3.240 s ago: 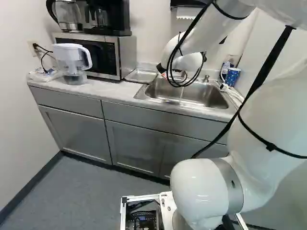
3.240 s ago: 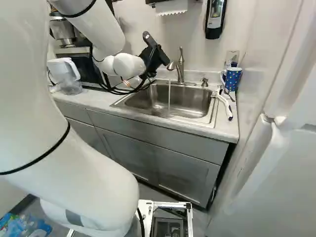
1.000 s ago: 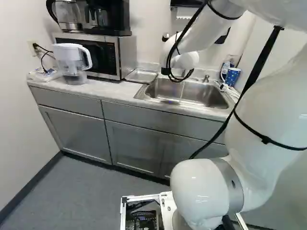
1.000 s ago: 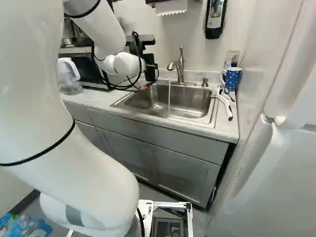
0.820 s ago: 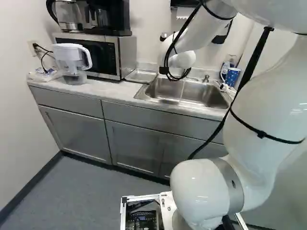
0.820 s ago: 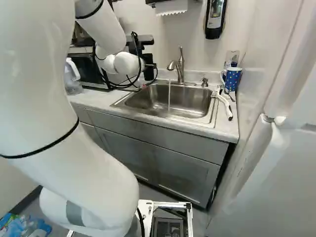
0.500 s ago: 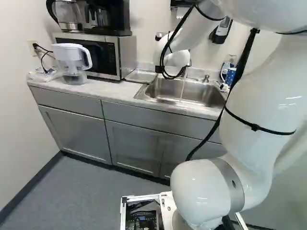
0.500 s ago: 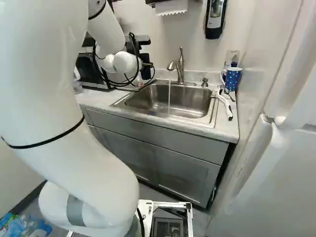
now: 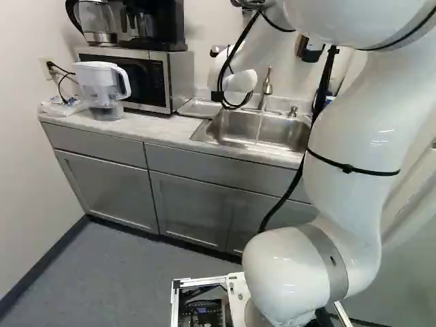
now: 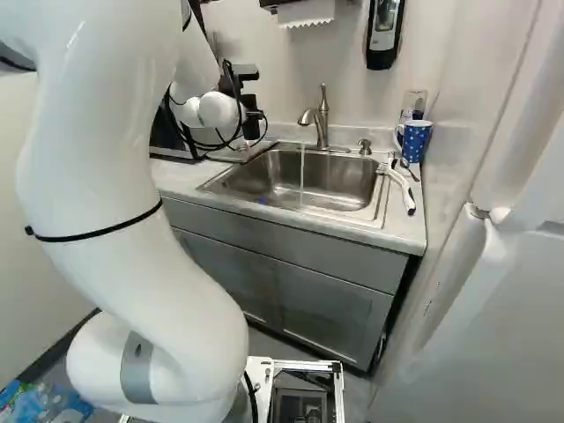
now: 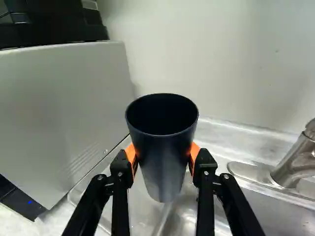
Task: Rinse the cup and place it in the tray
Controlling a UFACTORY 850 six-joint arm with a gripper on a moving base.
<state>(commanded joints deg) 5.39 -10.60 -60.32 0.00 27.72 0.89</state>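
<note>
Arm: the big white arm (image 10: 115, 194) fills the left of the right base view and reaches over toward the counter's back corner.
Cabinet: the grey sink cabinet (image 9: 197, 197) runs across the middle of the left base view, facing us.
Microwave: the microwave (image 9: 180, 78) sits upper left in the left base view, its side wall hemming in the landing spot.
Sink: the steel sink (image 10: 352, 172) lies in the middle of the right base view, and the cup is off to its microwave side.
Tray: here's the target, the shallow tray (image 9: 199, 107), upper middle of the left base view, between microwave and sink.
Faucet: the faucet (image 10: 322, 123) stands at the back of the sink, upper middle of the right base view, and it's running!
Gripper: the gripper (image 11: 163, 153) has its two fingers pinching the cup from opposite sides, orange pads (image 11: 194, 152) against the wall.
Cup: the dark tumbler (image 11: 162, 182) is between those fingers, mouth up, long axis near upright, its base seen against the tray's sink-side edge. How high it hangs, I can't tell.
Water: a thin stream (image 10: 302, 176) drops into the sink, well clear of the cup. Looks like the placing step; whether the rinse is done, I can't say.
Lip: next call, shift slightly toward the microwave, then straight down; that raised edge could tip the base.
</note>
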